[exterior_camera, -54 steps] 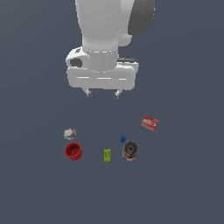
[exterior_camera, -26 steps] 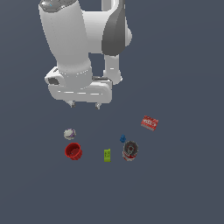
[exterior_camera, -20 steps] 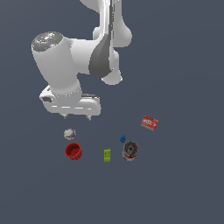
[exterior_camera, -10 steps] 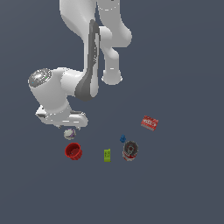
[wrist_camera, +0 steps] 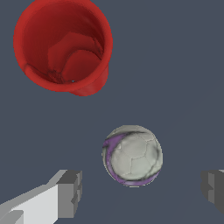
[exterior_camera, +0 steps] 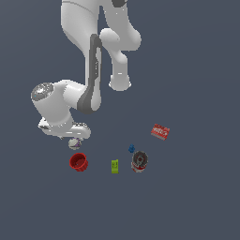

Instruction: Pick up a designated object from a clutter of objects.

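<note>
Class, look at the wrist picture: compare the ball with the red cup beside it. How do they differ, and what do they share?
Colour: the ball is off-white with purple seam markings; the red cup is plain red.
Shape: the ball is a closed sphere; the cup is hollow, its open mouth facing the camera.
Place: the ball lies between the open gripper's fingertips; the cup sits apart, outside them.
Shared: both are round and rest on the dark floor without touching.
</note>
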